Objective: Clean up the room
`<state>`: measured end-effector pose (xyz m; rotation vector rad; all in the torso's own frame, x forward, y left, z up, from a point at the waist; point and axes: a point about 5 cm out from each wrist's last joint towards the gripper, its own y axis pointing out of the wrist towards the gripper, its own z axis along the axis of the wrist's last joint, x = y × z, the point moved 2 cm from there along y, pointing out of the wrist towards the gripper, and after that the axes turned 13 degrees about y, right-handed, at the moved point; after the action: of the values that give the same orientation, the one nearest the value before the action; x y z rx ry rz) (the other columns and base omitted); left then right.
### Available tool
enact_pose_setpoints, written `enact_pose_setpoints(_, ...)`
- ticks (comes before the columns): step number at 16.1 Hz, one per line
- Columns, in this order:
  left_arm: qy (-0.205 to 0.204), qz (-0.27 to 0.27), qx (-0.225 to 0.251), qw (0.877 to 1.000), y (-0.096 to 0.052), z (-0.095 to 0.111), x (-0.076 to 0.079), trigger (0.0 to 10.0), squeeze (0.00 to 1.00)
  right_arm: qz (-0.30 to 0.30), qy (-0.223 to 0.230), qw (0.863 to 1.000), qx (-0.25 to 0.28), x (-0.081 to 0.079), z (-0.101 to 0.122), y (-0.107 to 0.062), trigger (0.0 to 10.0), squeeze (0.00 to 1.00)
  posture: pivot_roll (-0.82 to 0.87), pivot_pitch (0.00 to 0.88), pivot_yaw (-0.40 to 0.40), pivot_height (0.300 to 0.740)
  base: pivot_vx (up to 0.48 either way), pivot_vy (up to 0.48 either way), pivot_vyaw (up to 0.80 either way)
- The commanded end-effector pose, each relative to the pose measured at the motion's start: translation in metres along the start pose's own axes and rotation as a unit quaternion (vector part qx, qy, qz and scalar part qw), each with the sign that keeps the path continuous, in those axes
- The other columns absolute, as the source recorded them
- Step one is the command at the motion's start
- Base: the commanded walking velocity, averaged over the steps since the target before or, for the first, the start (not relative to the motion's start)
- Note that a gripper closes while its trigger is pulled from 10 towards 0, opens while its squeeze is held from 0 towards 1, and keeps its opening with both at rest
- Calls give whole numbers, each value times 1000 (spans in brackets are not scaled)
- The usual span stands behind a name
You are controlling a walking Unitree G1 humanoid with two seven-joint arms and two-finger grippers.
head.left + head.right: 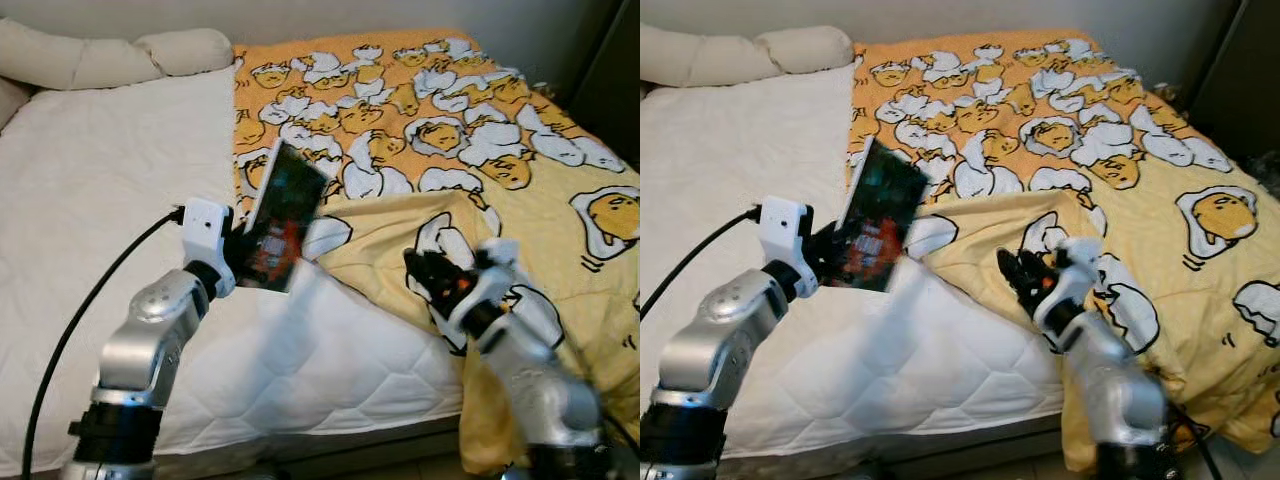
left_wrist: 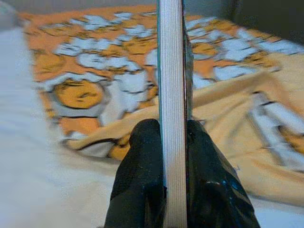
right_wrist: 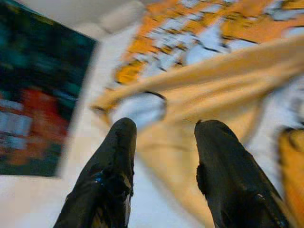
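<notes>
Left wrist view has the left gripper [image 2: 174, 142] pinching a book [image 2: 172, 95] by its edge, lifted off the bed [image 1: 90, 180], probably to put away. Right gripper [image 3: 164, 142] hovers open and empty over the blanket [image 1: 520, 200].

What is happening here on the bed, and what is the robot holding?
The robot stands at a bed with a white mattress and a yellow patterned blanket. Its left gripper is shut on a book, held up above the mattress with the dark cover showing. The right gripper is open and empty, over the blanket's folded edge.
</notes>
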<state>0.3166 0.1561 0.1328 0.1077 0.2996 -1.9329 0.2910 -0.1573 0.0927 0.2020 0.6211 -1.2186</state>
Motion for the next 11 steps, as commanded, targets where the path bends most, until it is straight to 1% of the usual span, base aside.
enact_pose_setpoints(1,26,16,14,999,-2,7,-2,10000,0,-24,-24,999,11,3,2,0,10000,0,-6,0,45,740,0,0,0)
enact_pose_setpoints(2,41,17,10,999,-3,3,4,10000,0,-32,-25,999,8,4,-4,-2,10000,0,-2,0,39,740,0,0,0)
enact_pose_setpoints(3,48,15,8,999,-4,1,9,10000,0,-29,-29,999,3,3,-8,-3,10000,0,-2,0,39,740,0,394,0)
enact_pose_setpoints(7,54,18,9,998,-2,1,11,10000,0,-33,-45,998,6,3,-9,-2,10000,0,-1,0,39,740,0,418,0)
enact_pose_setpoints(11,59,21,9,998,-2,2,9,10000,0,-39,-48,998,8,7,-8,-2,10000,0,4,0,42,740,0,435,0)
